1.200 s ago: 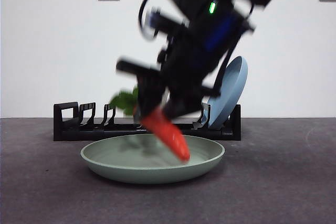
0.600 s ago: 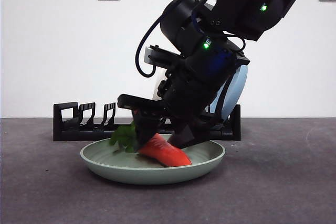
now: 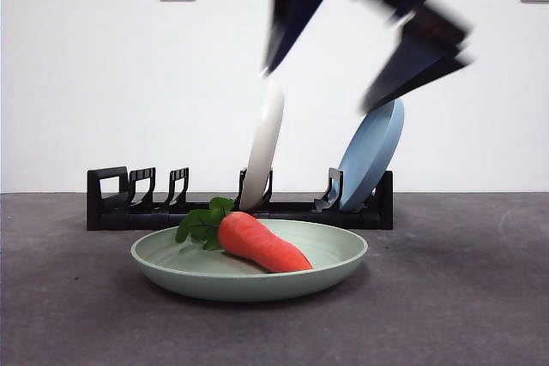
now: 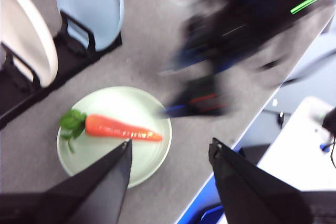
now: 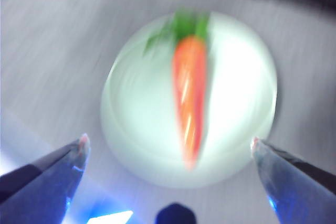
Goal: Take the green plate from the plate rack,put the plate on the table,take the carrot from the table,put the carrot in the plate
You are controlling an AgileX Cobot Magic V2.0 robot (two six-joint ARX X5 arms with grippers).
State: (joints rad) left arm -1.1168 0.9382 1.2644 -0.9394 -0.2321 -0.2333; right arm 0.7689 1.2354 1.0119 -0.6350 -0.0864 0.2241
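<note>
Judging by the carrot (image 3: pixel 257 243) lying free in the green plate (image 3: pixel 184 273) on the tabletop (image 3: pixel 463 297) before the plate rack (image 3: pixel 111 203), you're finished: right tool (image 5: pixel 168 148) hangs above it, jaws spread and empty, left tool (image 4: pixel 169 153) likewise spread, so clear both arms.

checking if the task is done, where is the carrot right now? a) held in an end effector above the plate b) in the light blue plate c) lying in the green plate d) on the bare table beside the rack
c: the carrot lies in the green plate, with both end effectors open and clear of it.
</note>
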